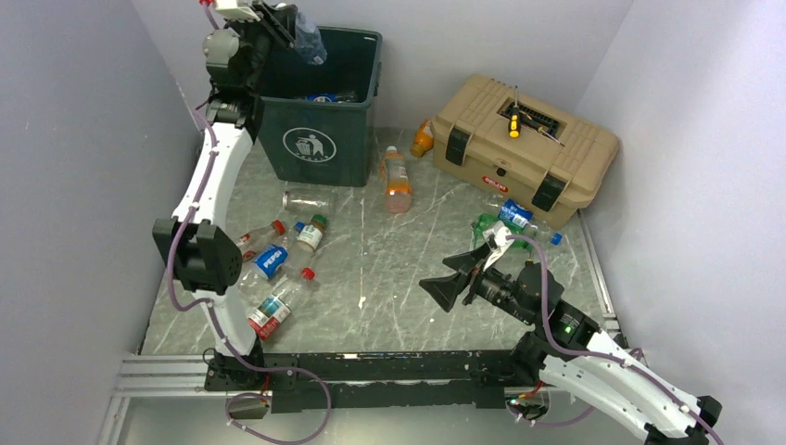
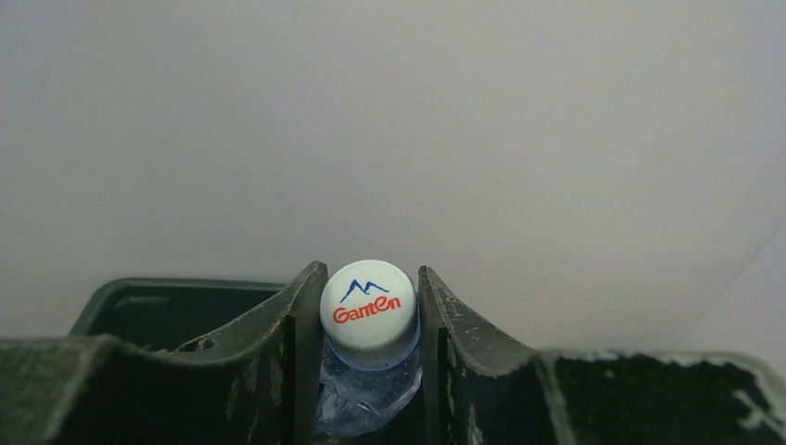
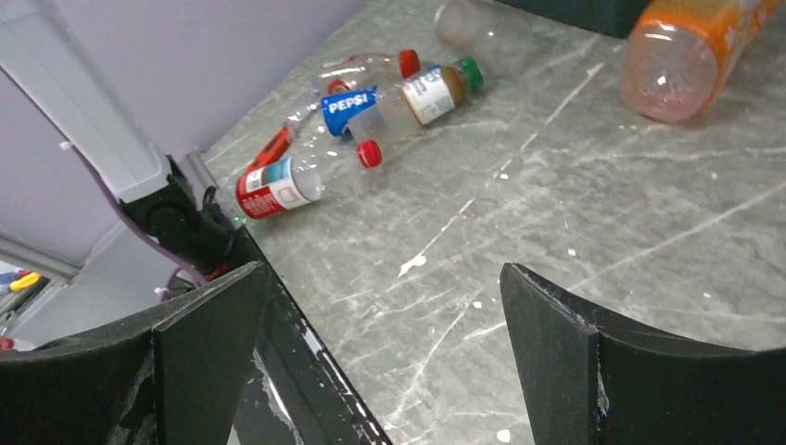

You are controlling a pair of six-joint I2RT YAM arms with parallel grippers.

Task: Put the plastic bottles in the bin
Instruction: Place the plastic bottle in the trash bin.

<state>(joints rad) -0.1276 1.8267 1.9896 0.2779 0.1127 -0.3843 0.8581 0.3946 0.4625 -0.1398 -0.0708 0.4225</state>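
Note:
My left gripper [image 1: 289, 26] is raised over the dark green bin [image 1: 320, 139], shut on a crumpled clear bottle [image 1: 310, 44]. In the left wrist view its white "Ganten" cap [image 2: 368, 311] sits pinched between the fingers, with the bin's rim [image 2: 167, 286] below. More bottles lie inside the bin [image 1: 324, 96]. On the table lie an orange bottle [image 1: 397, 181], a clear one [image 1: 306, 199], a Pepsi bottle [image 1: 269, 262] and a red-labelled bottle [image 1: 276, 306]. My right gripper [image 1: 454, 275] hovers low, open and empty [image 3: 385, 273].
A tan toolbox [image 1: 524, 153] stands at the back right with a yellow-handled screwdriver [image 1: 513, 125] on its lid. An orange bottle [image 1: 423, 139] lies by the toolbox. Green and blue bottles [image 1: 510, 218] lie just behind my right arm. Walls close in on both sides.

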